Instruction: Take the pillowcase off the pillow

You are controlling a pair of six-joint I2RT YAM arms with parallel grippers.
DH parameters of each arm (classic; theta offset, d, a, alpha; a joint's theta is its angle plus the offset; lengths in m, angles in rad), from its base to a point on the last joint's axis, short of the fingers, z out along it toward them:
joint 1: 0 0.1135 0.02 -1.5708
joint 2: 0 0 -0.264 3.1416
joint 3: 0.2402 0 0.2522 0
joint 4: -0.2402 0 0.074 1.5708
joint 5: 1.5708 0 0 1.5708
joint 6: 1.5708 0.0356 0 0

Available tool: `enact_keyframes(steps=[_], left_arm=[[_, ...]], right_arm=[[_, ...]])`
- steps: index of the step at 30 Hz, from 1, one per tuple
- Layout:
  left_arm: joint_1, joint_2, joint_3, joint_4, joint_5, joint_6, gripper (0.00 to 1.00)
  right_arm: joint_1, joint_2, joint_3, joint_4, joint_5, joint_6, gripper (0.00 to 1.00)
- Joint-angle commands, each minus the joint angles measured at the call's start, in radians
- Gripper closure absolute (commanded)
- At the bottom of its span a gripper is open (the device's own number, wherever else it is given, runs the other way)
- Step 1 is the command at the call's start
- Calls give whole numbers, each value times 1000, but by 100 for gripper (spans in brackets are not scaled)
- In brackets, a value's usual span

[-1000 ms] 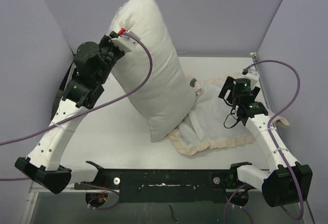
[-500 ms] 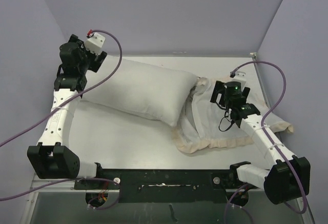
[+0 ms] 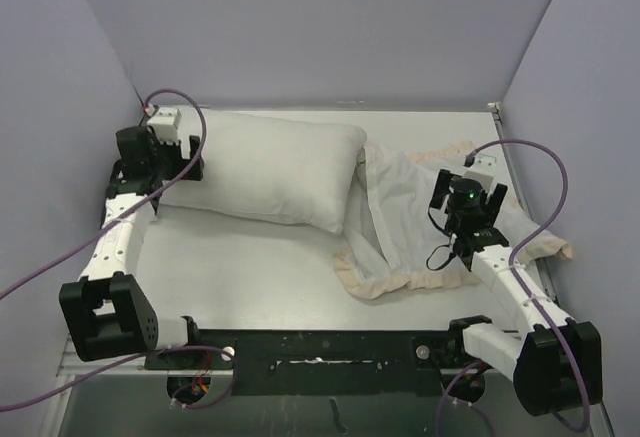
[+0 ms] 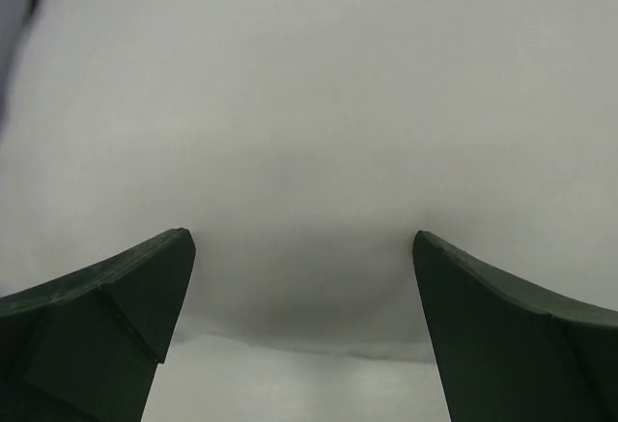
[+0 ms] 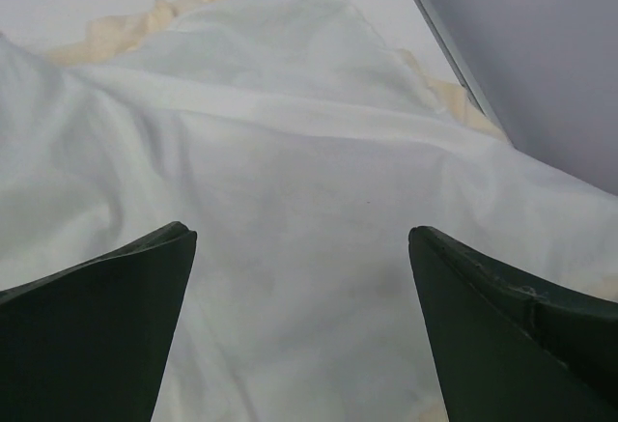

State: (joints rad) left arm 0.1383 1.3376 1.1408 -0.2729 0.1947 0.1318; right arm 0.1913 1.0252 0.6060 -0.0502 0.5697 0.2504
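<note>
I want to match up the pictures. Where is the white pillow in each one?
Top view: the pillow lies flat at the back left of the table.
Left wrist view: it fills most of the picture.
Right wrist view: not in it.
Shared landmark: the frilly pillowcase, right beside the pillow from above, fills the right wrist view.

One pillow, one pillowcase, one desk. Two hands: the left hand and the right hand. Two purple cables.
</note>
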Motion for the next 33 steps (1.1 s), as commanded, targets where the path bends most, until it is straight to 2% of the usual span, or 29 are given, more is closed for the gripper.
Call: enact_keyframes(steps=[1, 6, 9, 13, 16, 19, 22, 26, 28, 30, 31, 33], left_arm=[[1, -66, -234, 202, 53, -104, 2], [3, -82, -510, 521, 42, -132, 2], [3, -51, -629, 701, 33, -148, 2], [4, 0, -833, 1110, 35, -189, 2], [-20, 96, -948, 1399, 47, -169, 2], [-26, 221, -997, 1587, 12, -176, 2], [-30, 345, -1018, 1776, 1, -170, 2], [-55, 263, -963, 1560, -95, -183, 2], [-78, 275, -900, 1477, -146, -172, 2], [-125, 260, -805, 1274, -202, -152, 2], [-147, 265, -771, 1196, -235, -137, 2], [-153, 275, -779, 1234, -222, -120, 2]], right_arm=[[-73, 12, -29, 103, 4, 47, 2], [-127, -65, -250, 470, -107, -39, 2], [-133, -42, -309, 571, -89, -69, 2], [-160, -10, -404, 740, -63, -58, 2], [-183, 62, -464, 880, -71, -66, 2], [-203, 156, -469, 952, -114, -63, 2], [-203, 300, -492, 1135, -185, -93, 2], [-188, 501, -501, 1381, -255, -156, 2], [-178, 561, -495, 1438, -412, -230, 2], [-133, 638, -466, 1485, -437, -302, 2], [-112, 649, -452, 1481, -419, -321, 2], [-99, 583, -382, 1247, -404, -312, 2]])
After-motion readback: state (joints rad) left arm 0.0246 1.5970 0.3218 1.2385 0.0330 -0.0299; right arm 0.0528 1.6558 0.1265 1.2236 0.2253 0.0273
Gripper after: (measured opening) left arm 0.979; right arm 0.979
